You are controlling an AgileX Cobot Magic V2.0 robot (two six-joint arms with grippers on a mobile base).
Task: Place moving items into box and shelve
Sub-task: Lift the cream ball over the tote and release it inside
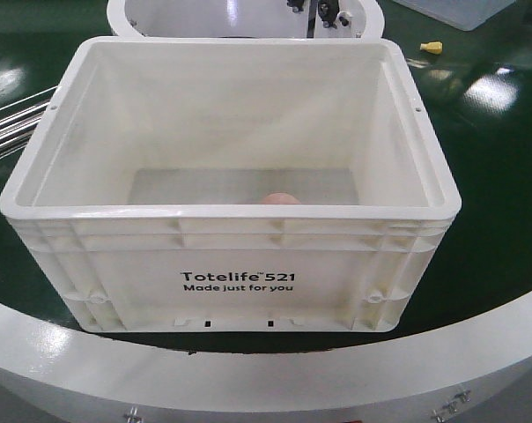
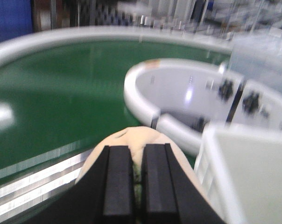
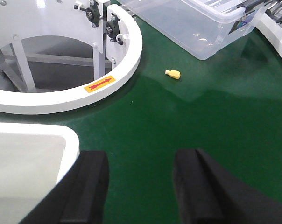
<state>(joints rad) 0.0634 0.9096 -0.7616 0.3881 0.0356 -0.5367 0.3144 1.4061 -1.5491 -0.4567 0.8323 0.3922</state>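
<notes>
The white box [image 1: 240, 264], printed "Totelife 521", stands on the green belt. Behind its near wall, a pinkish-tan ball [image 1: 279, 197] shows on the box floor. My left gripper [image 2: 136, 154] is shut on a pale cream ball [image 2: 141, 137] with greenish marks between the pads. It holds the ball just left of the box's wall [image 2: 243, 177]; this view is blurred. My right gripper [image 3: 138, 163] is open over bare green belt, nothing between its fingers, with its left finger beside the box's corner [image 3: 71, 140]. Neither gripper shows in the front view.
A white inner ring [image 3: 85, 93] with a red arrow label lies beyond the box. A clear plastic bin [image 3: 201, 23] stands at the far right, with a small yellow object [image 3: 172, 73] before it. Metal rails [image 2: 33, 177] run on the left. A white outer rim [image 1: 248, 379] borders the belt.
</notes>
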